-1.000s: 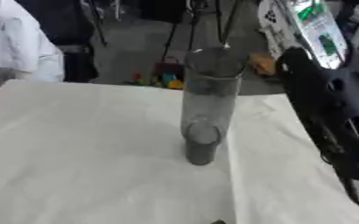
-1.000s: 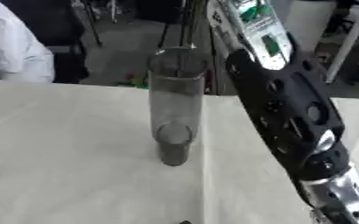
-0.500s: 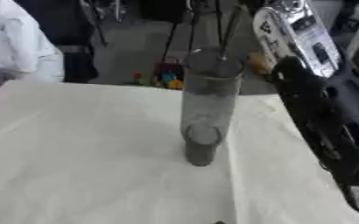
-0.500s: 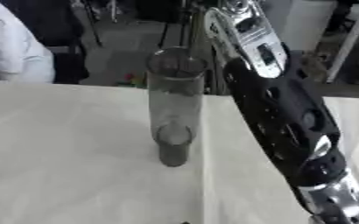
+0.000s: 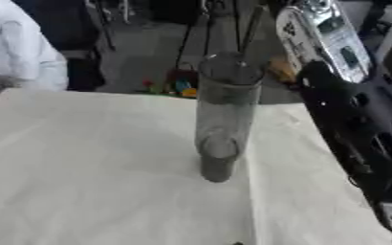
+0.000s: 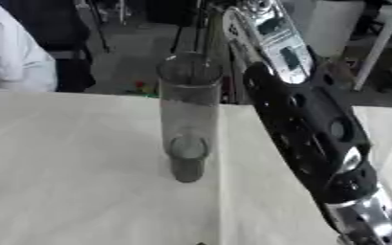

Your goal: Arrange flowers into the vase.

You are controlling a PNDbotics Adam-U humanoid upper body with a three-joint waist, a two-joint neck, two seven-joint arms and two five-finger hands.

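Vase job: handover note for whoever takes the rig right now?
Right hand: not visible in either view; only the right arm shows, reaching from the lower right up past the vase toward the far edge. Thin dark stems rise above the vase's rim, probably held by that hand; I cannot see the grip.
Left hand: not in view.
Vase: tall clear cylinder, upright on the white tablecloth, about mid-table.
Done: no flower can be seen inside the vase.
Left: bring the stems over the mouth and lower them in. The arm passes close to the vase, so watch for a knock.
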